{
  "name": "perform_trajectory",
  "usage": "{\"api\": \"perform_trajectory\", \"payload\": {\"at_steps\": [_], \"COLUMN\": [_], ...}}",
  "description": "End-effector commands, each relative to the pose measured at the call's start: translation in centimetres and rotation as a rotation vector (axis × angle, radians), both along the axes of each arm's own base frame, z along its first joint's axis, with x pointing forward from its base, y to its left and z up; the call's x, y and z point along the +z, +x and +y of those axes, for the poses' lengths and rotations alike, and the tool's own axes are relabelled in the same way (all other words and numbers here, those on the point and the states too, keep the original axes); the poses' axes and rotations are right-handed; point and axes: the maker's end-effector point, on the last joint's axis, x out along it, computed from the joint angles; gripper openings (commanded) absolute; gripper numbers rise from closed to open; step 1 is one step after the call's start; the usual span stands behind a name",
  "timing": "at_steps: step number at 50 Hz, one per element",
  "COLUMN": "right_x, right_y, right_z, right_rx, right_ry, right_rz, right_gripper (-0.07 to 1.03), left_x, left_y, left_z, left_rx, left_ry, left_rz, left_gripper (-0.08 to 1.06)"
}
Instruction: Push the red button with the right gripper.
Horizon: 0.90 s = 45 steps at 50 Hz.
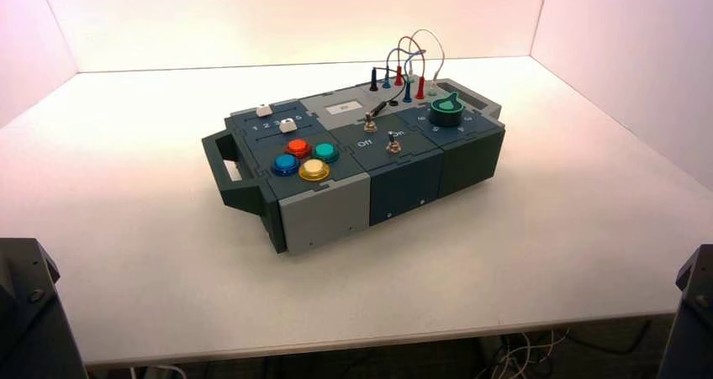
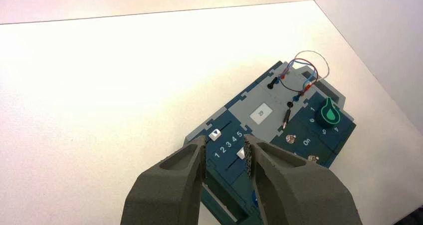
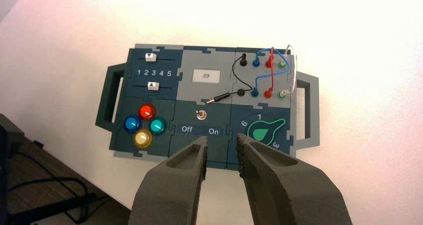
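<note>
Task not begun. Right gripper point(image 3: 222, 144) hovers high off box point(image 1: 324, 215), fingers slightly spread, nothing held. Red button point(image 3: 146, 112) untouched at 12 o'clock of four-button cluster. Whole reach and press remain.

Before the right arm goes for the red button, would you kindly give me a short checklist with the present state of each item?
1. Red button in view, uncovered: ok.
2. Right gripper on the button: not ok, it hangs off the box's near edge, by the Off/On label.
3. Fingers closed to a point: not ok, parted.
4. Neighbouring yellow button distinguishable: ok.
5. Left gripper clear of the buttons: ok.
</note>
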Motion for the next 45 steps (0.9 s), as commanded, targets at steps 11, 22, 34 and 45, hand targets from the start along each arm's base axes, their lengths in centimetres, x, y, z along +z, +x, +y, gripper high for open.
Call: {"api": "perform_trajectory", "payload": {"at_steps": [11, 22, 34, 45], "right_x": [0.5, -0.2, -1.3, -2.7], "right_y": [-0.1, -0.2, -1.4, -1.5], "right_z": [0.1, 0.7, 4.7, 7.6], "right_rx": [0.012, 0.032, 0.143, 0.191], "right_ry": [-0.005, -0.028, -0.053, -0.065], "right_rz": [-0.004, 0.036, 0.074, 0.118], "right_gripper": [0.34, 0.29, 0.1, 0.01], "left_x": [0.6, 0.5, 0.3, 1.0], "left_y": [0.2, 0.2, 0.1, 0.7], "left_z": [-0.1, -0.1, -0.1, 0.6], "left_rx": [-0.002, -0.001, -0.001, 0.033], "left_ry": [-0.004, -0.005, -0.004, -0.004], "left_rz": [-0.016, -0.014, -0.011, -0.053], "left_gripper": [0.43, 0.43, 0.43, 0.43]}}
